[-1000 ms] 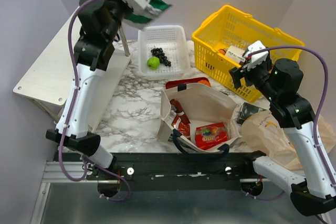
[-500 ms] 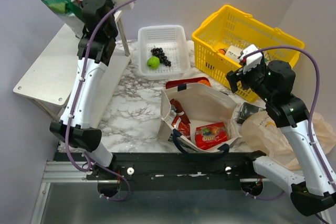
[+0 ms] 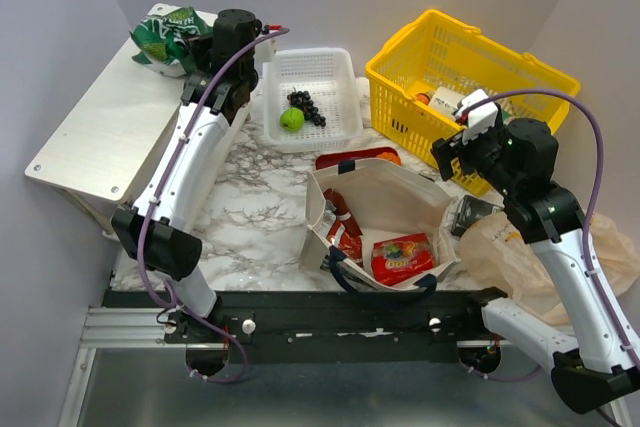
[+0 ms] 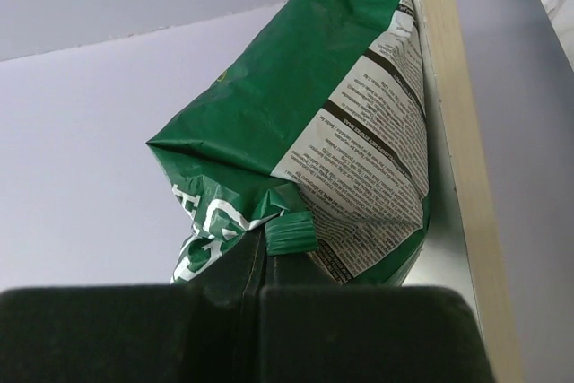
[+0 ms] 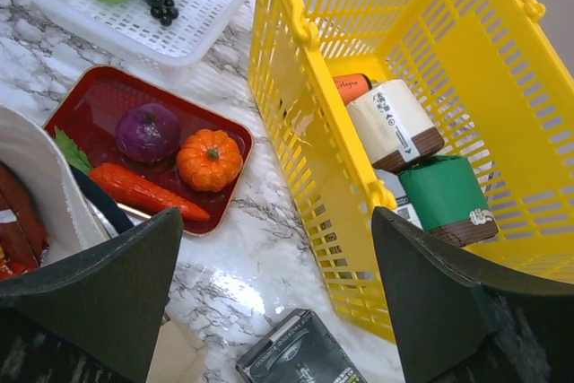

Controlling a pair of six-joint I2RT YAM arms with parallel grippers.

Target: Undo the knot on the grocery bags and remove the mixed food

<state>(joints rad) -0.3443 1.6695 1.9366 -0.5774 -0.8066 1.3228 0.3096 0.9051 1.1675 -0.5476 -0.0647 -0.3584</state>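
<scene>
Left wrist view shows the green snack bag point(image 4: 305, 132) clamped by its edge in the left gripper point(image 4: 265, 253); overhead, it sits at 11 o'clock over the side shelf point(image 3: 90, 137). Right gripper point(image 5: 277, 214) gapes beside the yellow basket point(image 5: 309, 145).

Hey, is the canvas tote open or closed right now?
Open. In the top view the tote gapes upward, its mouth spread wide, and red snack packets show inside it.
</scene>
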